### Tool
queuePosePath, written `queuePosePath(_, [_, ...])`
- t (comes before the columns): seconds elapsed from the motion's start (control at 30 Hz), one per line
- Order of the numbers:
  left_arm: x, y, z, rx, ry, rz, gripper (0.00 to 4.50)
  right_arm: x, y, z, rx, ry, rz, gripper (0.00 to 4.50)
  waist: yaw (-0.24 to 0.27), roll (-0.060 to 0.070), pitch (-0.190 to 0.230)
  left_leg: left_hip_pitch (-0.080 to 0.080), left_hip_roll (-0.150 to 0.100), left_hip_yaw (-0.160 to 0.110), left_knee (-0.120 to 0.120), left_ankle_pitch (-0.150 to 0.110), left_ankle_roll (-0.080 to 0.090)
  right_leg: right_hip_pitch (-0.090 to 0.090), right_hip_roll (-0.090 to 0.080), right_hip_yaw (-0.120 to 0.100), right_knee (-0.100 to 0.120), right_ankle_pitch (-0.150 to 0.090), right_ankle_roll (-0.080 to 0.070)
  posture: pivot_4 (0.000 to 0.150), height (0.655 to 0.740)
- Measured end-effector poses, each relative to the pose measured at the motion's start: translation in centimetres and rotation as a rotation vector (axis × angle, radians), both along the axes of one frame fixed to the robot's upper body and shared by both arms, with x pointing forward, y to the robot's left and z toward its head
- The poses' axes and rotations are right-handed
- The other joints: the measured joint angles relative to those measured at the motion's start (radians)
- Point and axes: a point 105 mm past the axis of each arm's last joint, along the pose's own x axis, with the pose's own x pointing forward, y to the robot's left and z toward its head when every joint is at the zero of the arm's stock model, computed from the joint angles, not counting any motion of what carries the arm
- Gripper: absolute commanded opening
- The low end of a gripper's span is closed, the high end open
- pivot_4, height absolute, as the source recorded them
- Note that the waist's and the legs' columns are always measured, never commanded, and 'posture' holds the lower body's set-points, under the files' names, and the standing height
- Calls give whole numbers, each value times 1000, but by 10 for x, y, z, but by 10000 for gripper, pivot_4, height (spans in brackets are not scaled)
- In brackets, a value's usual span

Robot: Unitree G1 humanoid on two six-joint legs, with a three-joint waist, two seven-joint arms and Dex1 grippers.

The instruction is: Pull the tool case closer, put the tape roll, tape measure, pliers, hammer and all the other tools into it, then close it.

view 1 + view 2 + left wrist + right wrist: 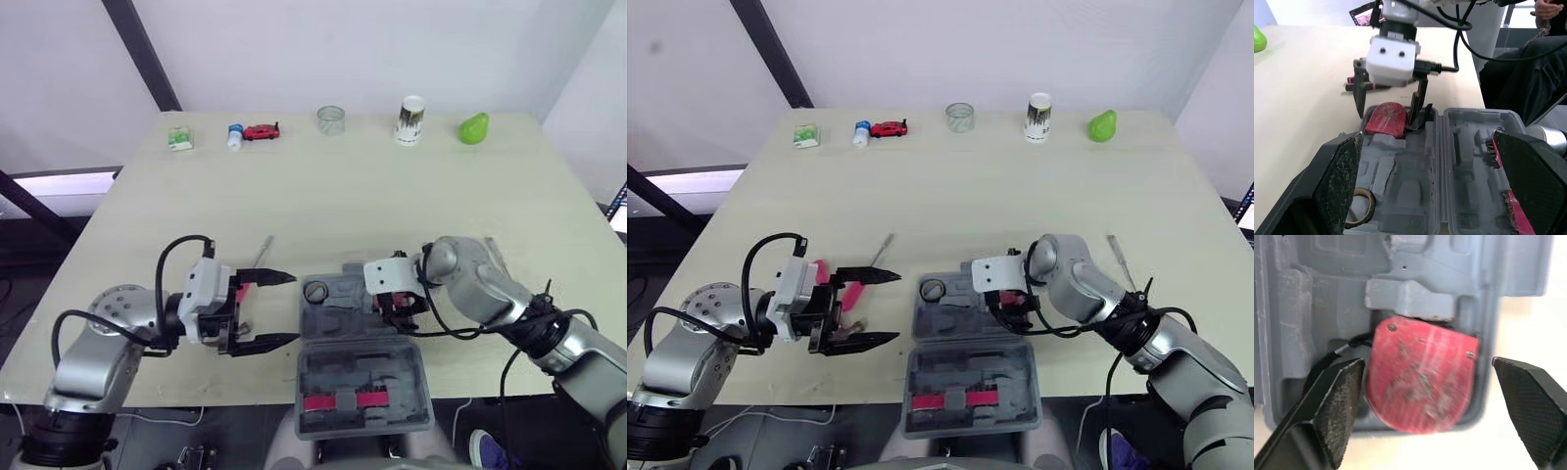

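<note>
My left end effector (292, 309) hovers well above the worktop (323, 196) with its two black fingers spread wide and nothing between them. The fingertips point at the tool case (364, 387), which starts just past them. The case lies open and flat, one half on the worktop and the other at the near edge.

In the half by my left fingertips, the tape roll (315, 291) sits in the corner compartment closest to that end effector. Pink-handled pliers (850, 292) lie on the worktop back by the roots of the left fingers; I cannot tell whether they touch the fingers. A screwdriver (261, 251) lies on the worktop just beyond the farther left finger.

My right end effector (398, 305) points down into the far corner of the same half of the case. In the right wrist view its fingers stand wide apart, one on each side of the red tape measure (1420, 377). The tape measure rests in its moulded pocket directly below, and neither finger pad presses on it. That end effector grips nothing.

A second screwdriver (1120, 257) lies on the worktop on the outer side of my right arm, well apart from the right end effector.
</note>
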Motion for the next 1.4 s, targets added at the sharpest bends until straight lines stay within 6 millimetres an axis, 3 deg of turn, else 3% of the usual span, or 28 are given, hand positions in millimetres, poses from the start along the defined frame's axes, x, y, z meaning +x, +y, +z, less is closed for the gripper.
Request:
queuePosePath(0.3, [0, -1, 0, -1, 2, -3, 45000, -2, -17, 19, 62, 5, -50, 44336, 2, 0, 0, 0, 0, 0, 0, 0, 0, 0, 0, 0, 0, 0, 0, 1500, 7400])
queuePosePath(0.47, [1, -2, 0, -2, -1, 1, 45000, -13, -17, 18, 336, 113, -104, 44336, -1, 0, 0, 0, 1, 0, 0, 0, 0, 0, 0, 0, 0, 0, 0, 1500, 7400])
queuePosePath(0.5, [0, -2, 0, -1, 0, 1, 45000, -11, -22, 19, 553, 135, -167, 44336, 1, 0, 0, 0, 1, 0, 0, 0, 0, 0, 0, 0, 0, 0, 0, 1500, 7400])
queuePosePath(0.6, [0, -1, 0, 0, 5, 3, 45000, -10, -29, 18, 715, 122, -212, 36951, 3, 0, 0, 0, 1, 0, 0, 0, 0, 1, -1, 0, 0, 0, 0, 1500, 7400])
queuePosePath(0.77, [-2, 1, -2, 7, 19, 2, 45000, -13, -33, 20, 868, 57, -191, 12174, 0, 0, 0, 0, 1, 0, 0, 0, 0, 0, 0, 0, 0, 0, 0, 1500, 7400])
queuePosePath(0.8, [-2, 1, -1, 8, 17, -1, 45000, -14, -34, 19, 881, 52, -188, 9883, 0, 0, 0, 0, 1, 0, 0, 0, 0, 0, 0, 0, 0, 0, 0, 1500, 7400])
queuePosePath(1.07, [0, 0, 5, 21, -4, -25, 45000, -10, -45, -1, 903, 54, -192, 9883, 0, 0, 0, 1, 0, 1, 0, 0, 0, 1, 0, 1, 0, 0, 0, 1500, 7400])
queuePosePath(1.4, [1, 0, 5, 23, 5, -30, 45000, -5, -37, -15, 1006, 103, -149, 9883, 0, 0, 0, 1, 2, 1, 0, 0, 0, 1, 0, 1, 0, 0, 0, 1500, 7400])
